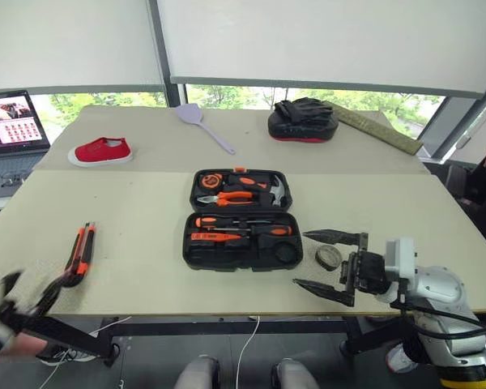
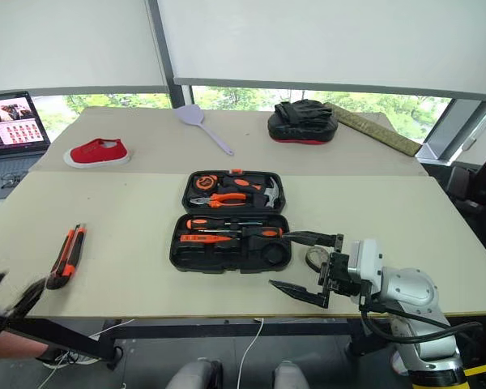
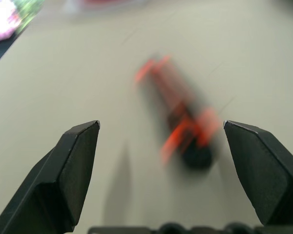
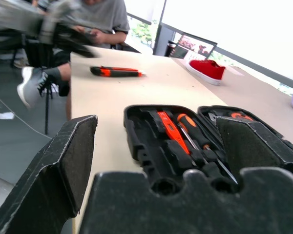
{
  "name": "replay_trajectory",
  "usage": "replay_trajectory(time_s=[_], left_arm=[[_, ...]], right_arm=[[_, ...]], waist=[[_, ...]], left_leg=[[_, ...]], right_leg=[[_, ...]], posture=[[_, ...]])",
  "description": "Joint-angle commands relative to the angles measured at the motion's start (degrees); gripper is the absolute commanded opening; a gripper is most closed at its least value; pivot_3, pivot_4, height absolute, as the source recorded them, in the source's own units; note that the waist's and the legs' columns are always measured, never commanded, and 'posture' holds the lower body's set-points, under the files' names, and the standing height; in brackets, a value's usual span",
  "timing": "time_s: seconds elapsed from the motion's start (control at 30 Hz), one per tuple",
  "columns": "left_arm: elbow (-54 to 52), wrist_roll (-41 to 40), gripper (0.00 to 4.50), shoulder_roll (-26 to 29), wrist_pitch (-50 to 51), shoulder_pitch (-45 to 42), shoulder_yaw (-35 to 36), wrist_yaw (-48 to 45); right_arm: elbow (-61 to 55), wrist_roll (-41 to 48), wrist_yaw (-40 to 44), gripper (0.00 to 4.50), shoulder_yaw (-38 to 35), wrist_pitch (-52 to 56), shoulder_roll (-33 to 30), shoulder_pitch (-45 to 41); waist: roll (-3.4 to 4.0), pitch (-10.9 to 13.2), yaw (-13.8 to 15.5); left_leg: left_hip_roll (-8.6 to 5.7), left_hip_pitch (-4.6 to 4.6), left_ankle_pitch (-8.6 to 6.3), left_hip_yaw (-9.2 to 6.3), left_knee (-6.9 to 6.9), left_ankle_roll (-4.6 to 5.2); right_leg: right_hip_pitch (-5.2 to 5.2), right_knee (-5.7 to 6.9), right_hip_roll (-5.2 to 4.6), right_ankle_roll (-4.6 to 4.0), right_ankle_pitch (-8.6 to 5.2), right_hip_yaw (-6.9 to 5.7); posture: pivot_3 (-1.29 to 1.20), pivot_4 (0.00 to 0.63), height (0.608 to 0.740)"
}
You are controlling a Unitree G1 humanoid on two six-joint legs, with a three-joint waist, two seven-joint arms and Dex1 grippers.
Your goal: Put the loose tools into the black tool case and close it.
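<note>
**Two tools out of the case, lid wide open: where this could slip**

The black tool case lies open at the middle of the surface, screwdrivers seated in its near half, pliers and hammer in the far half. The utility knife rests well to the left, near the front edge. The tape roll sits just beside the case's right end.

The left claw is spread wide and empty, with the knife lying ahead between its fingers. The right claw is also spread and empty, pointing leftward with the tape roll close by its fingers.

Risks, as I judge them:
- The knife lies close to the edge; a glancing touch could push it off.
- The knife is flat and slim, so the fingers may scrape the surface and miss.
- The right claw could nudge the roll away, or bump the case and shift it.
- A tool left proud of its recess would stop the lid latching.
</note>
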Motion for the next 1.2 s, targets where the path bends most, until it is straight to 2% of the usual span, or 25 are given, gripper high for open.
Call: replay_trajectory(time_s=[0.03, 0.2, 0.3, 0.37, 0.5, 0.57, 0.67, 0.8, 0.9, 1.0, 1.1, 1.2], left_arm=[[-4.2, -3.8, 4.40, -1.9, 2.5, 3.8, 4.5, 2.8], [-11.3, -10.9, 4.40, -2.0, 10.2, 2.5, 3.8, 7.1], [-14.5, -13.5, 4.40, 2.3, 21.0, -3.2, -0.1, 13.3], [-14.1, -11.3, 4.40, 5.2, 27.1, -8.3, -3.2, 19.3], [-13.8, -11.4, 4.40, 7.6, 37.0, -21.5, -9.7, 28.2], [-12.6, -10.3, 4.40, 8.3, 41.9, -26.2, -13.5, 30.8], [-8.6, -7.6, 4.40, 8.1, 48.0, -31.6, -17.8, 34.8], [-5.2, -3.8, 4.40, 8.9, 49.0, -33.8, -21.6, 35.4], [-3.6, -2.2, 3.66, 8.9, 49.1, -34.5, -20.8, 35.9], [-2.4, -2.1, 2.59, 8.9, 47.3, -34.9, -21.2, 33.7], [-2.0, -1.7, 1.73, 9.9, 39.4, -35.5, -22.8, 26.9], [-3.0, -2.8, 1.73, 12.3, 26.2, -36.2, -25.0, 11.9]], right_arm=[[-1.9, 3.2, 0.5, 4.50, -2.2, 1.4, -1.6, 0.3], [-1.9, 3.5, -0.4, 4.50, -1.7, 2.2, -1.6, -0.9], [-1.0, 2.8, -1.1, 4.50, -1.0, 1.2, -0.5, -3.7], [-0.2, 2.4, -1.4, 4.50, -0.7, 1.3, -0.2, -5.3], [1.6, 1.0, -2.2, 4.50, -0.6, 0.8, 0.0, -7.4], [2.3, 0.6, -2.3, 4.50, -0.5, 0.6, 0.1, -8.1], [2.6, 0.2, -2.5, 4.50, -0.3, 0.3, 0.1, -8.8], [2.2, 0.3, -2.9, 4.50, -0.5, 0.4, -0.1, -8.7], [1.7, 1.2, -2.9, 4.50, -1.2, 1.4, -0.8, -8.2], [1.4, 1.8, -2.9, 4.50, -1.6, 2.0, -1.3, -7.9], [1.1, 2.3, -2.8, 4.50, -1.5, 2.1, -1.6, -8.0], [0.4, 2.6, -2.8, 4.50, -2.4, 2.4, -2.6, -8.1]], waist=[[-0.06, 0.0, 0.5], [-0.06, -0.1, 1.6], [0.01, -0.1, 1.4], [0.03, -0.1, 1.3], [-0.01, -0.1, 1.2], [-0.03, -0.1, 1.2], [-0.03, -0.1, 1.1], [-0.05, -0.1, 0.5], [-0.03, -0.1, 0.5], [-0.03, -0.1, 0.5], [-0.03, -0.1, 0.7], [-0.04, -0.1, 1.1]], left_leg=[[0.01, 0.00, -0.02, 0.01, 0.00, -0.03], [0.73, -0.31, -0.04, 0.60, 0.00, -0.07], [0.81, -0.33, -0.04, 0.76, -0.02, -0.07], [0.80, -0.31, -0.04, 0.81, -0.02, -0.07], [0.76, -0.23, -0.01, 1.03, -0.02, -0.07], [0.71, -0.23, 0.10, 1.13, 0.06, 0.06], [0.65, -0.25, 0.30, 1.23, 0.06, 0.41], [0.77, -0.25, 0.27, 1.28, 0.04, 0.39], [0.86, -0.19, 0.26, 1.29, 0.04, 0.37], [0.92, -0.16, 0.04, 1.28, 0.03, -0.02], [0.91, -0.12, 0.00, 1.29, 0.03, -0.07], [0.91, -0.17, 0.00, 1.31, 0.03, -0.11]], right_leg=[[0.01, -0.02, -0.05, 0.09, -0.07, 0.01], [0.00, -0.07, -0.20, 0.16, -0.18, -0.44], [-0.01, -0.04, -0.20, 0.13, -0.16, -0.73], [-0.01, -0.02, -0.02, 0.10, -0.14, -1.00], [-0.01, 0.03, 0.17, -0.13, 0.01, -1.12], [0.13, 0.11, 0.24, 0.10, 0.26, -1.10], [0.16, 0.22, 0.30, 0.15, 0.26, -1.03], [0.09, 0.25, 0.55, 0.06, 0.22, -0.99], [0.08, 0.31, 0.60, -0.04, 0.17, -0.98], [0.07, 0.29, 0.59, -0.11, 0.16, -0.98], [0.07, 0.30, 0.51, -0.14, 0.15, -0.98], [0.01, 0.28, 0.45, -0.31, 0.08, -1.00]], posture=[[0.00, 0.150, 0.740], [0.00, 0.150, 0.740], [0.00, 0.150, 0.740], [0.00, 0.150, 0.740], [0.00, 0.150, 0.740], [0.00, 0.150, 0.740], [0.00, 0.150, 0.740], [0.00, 0.150, 0.740], [0.00, 0.150, 0.740], [0.00, 0.150, 0.740], [0.00, 0.150, 0.740], [0.00, 0.150, 0.740]])
